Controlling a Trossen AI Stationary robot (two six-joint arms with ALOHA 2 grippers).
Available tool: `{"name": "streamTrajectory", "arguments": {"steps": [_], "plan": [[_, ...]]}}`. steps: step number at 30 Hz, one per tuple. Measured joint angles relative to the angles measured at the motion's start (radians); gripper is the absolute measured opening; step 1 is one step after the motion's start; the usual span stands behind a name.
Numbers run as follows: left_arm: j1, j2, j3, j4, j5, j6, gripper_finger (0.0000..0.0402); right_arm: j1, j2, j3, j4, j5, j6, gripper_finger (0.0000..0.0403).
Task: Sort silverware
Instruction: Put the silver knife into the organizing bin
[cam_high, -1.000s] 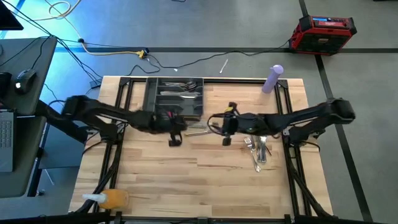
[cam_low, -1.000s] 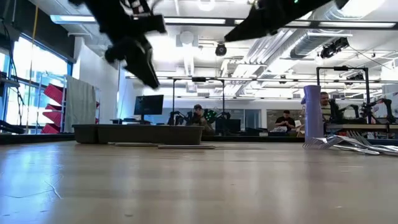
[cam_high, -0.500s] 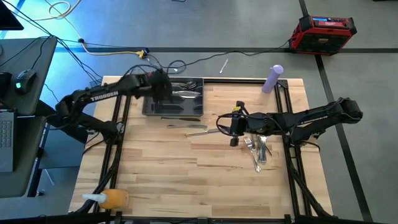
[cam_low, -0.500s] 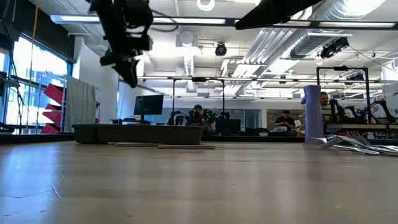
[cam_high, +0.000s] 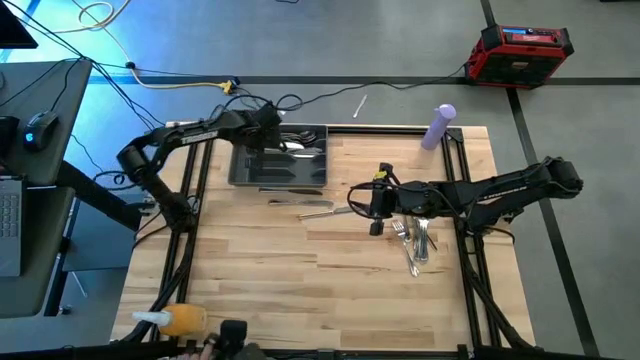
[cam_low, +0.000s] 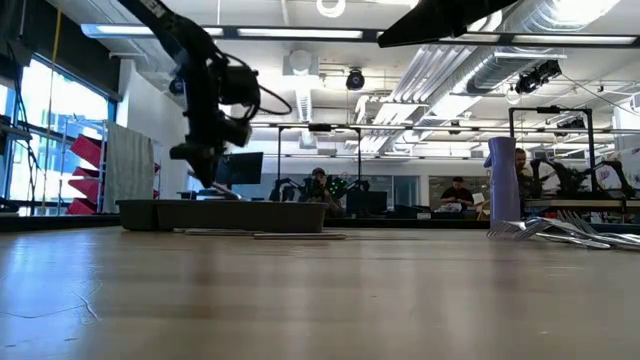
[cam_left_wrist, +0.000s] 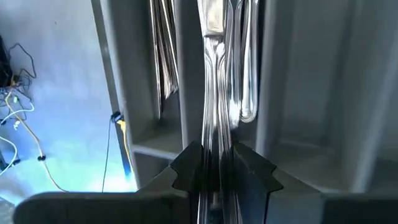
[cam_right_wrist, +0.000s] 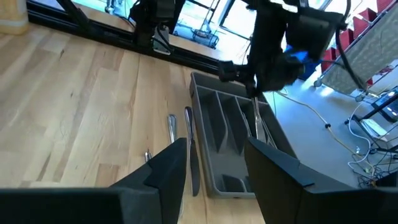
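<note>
1. L gripper (cam_high: 272, 132) now over the far-left part of the grey tray (cam_high: 240, 172); 1 s ago it was a little higher, near the tray's near edge, mid-table. So it carried a piece across and slightly down to a compartment.
2. L wrist view: fingers (cam_left_wrist: 186, 165) closed on a slim silver utensil (cam_left_wrist: 214, 124), shaft running between them and pointing down into a tray slot that already holds other pieces. Can't tell fork vs knife vs spoon.
3. Low view: L gripper (cam_low: 205, 150) just above the tray, tip down. Looks like release is about to happen, not done yet.
4. R gripper (cam_high: 377, 205) parked mid-table, fingers apart, nothing in them; barely moved in the last half sec.
5. Unsorted pile of silverware (cam_high: 415, 240) near R arm, plus three loose pieces (cam_high: 315, 207) on the table just in front of the tray.
6. Meaning: one more piece nearly sorted; most of the pile left.
</note>
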Motion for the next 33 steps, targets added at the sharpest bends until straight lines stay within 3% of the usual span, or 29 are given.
{"name": "streamTrajectory", "arguments": {"steps": [8, 16, 20, 25, 33], "plan": [[-0.002, 0.072, 0.0, 0.088, 0.001, 0.057, 0.0069, 0.0, 0.0, 0.0, -0.008, -0.002, 0.0, 0.0148], [0.004, 0.065, 0.032, 0.098, 0.0, 0.012, 0.0137, 0.0, 0.0, 0.0, -0.013, -0.002, 0.005, 0.0148], [-0.013, 0.065, 0.092, 0.062, -0.054, -0.037, 0.0164, -0.003, 0.0, 0.0, -0.035, -0.015, 0.035, 0.0148], [-0.1, 0.008, 0.183, -0.045, -0.046, -0.175, 0.0168, -0.06, 0.001, -0.108, 0.042, -0.209, 0.037, 0.0148], [-0.33, -0.23, 0.101, -0.044, 0.198, -0.496, 0.0142, -0.231, 0.011, -0.438, 0.48, -0.473, 0.127, 0.0149]]}}
